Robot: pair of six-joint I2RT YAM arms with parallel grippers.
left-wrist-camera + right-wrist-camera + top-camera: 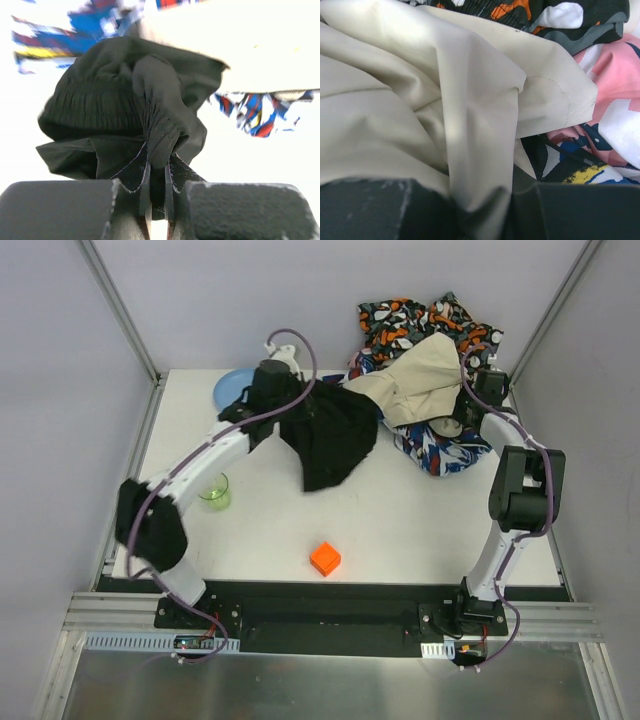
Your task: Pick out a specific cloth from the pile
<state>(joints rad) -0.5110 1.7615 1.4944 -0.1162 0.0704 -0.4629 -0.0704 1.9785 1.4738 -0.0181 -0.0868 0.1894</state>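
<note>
The plain black cloth (330, 435) lies spread on the white table, left of the pile (430, 330), with one end lifted. My left gripper (285, 405) is shut on a bunched fold of it. In the left wrist view the black cloth (105, 105) hangs from my closed left gripper (157, 172). The pile of orange-black-white, beige, pink and blue-white fabrics sits at the back right. My right gripper (458, 422) rests on the pile's beige cloth (420, 380). In the right wrist view a beige fold (470, 125) runs between the jaws of my right gripper (482, 205), which is shut on it.
A blue plate (230, 388) lies at the back left, partly behind my left arm. A green cup (215, 492) stands beside the left arm. An orange cube (324, 558) sits near the front centre. Walls close in the table on both sides and at the back.
</note>
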